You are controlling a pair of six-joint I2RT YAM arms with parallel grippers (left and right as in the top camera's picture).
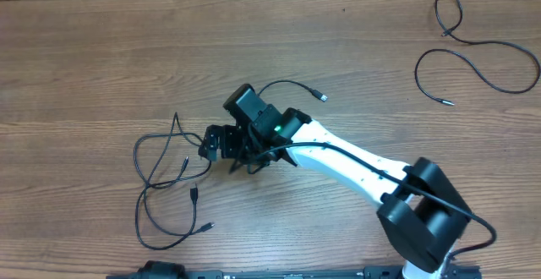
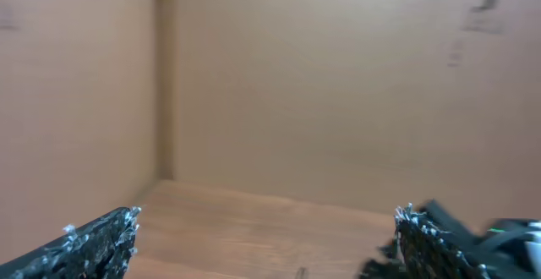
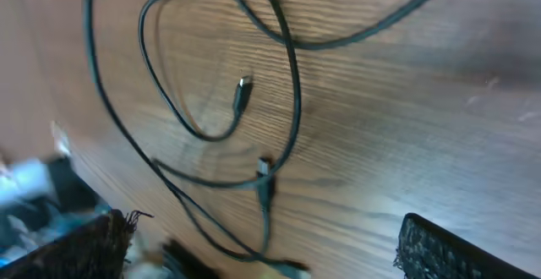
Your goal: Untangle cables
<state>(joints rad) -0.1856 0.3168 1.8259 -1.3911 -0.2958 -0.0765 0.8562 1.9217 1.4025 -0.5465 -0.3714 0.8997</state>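
Thin black plug-ended cords (image 1: 169,182): tangled left of centre; separate cord (image 1: 446,34) lay far right. Your right gripper (image 3: 266,249) gaped above them, left gripper (image 2: 266,241) gaped idle. Next, you needed one strand pinched.

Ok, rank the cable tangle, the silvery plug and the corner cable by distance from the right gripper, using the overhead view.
1. cable tangle: just left of the right gripper, nearly touching it.
2. silvery plug: up and to the right, behind the wrist.
3. corner cable: alone in the far top-right corner.
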